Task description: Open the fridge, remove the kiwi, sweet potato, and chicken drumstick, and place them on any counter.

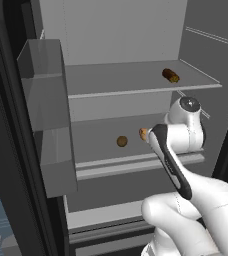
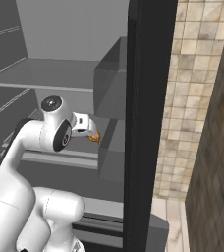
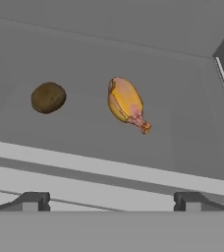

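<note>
You see the gripper [image 3: 111, 202] with fingers spread wide, holding nothing, facing the fridge [image 1: 126, 55] middle shelf: a round matte olive-brown kiwi [image 3: 48, 97] beside a glossy golden chicken drumstick [image 3: 126, 103], bulbous, tapering. An oblong reddish-brown sweet potato [image 1: 170, 75] lies on the upper shelf.

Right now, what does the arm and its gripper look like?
The arm is built of glossy white rounded shells, with a black strip running along the forearm link and dark grey caps at the joints, one a round disc with a light mark. No cables show. The gripper ends in two small dark grey finger tips, blocky with sloped outer edges.
</note>
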